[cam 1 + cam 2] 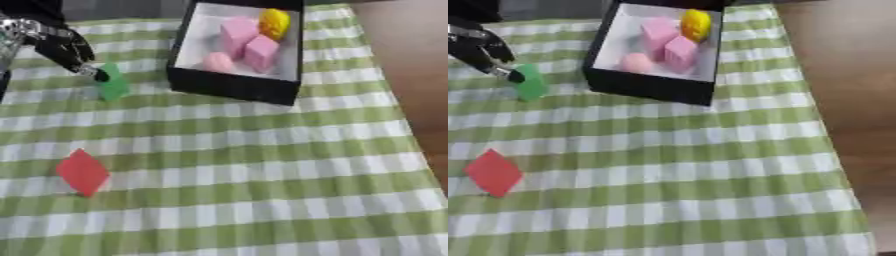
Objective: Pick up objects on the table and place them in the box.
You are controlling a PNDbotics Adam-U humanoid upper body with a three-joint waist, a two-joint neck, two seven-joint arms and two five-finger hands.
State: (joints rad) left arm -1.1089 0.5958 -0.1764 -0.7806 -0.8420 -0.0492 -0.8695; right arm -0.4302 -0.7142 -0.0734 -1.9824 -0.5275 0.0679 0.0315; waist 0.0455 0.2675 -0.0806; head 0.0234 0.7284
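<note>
The left robot hand [66,47] hovers open at a green block [113,85] at far left, just left of the black box [229,86]; a red block [83,172] lies nearer.

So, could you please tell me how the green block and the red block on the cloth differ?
The green block lies far back beside the box, with the left hand at it; the red block lies nearer, with no hand close. The green block looks smaller and narrower; the red block shows a broad diamond face. Both rest on the checked cloth, outside the box.
</note>
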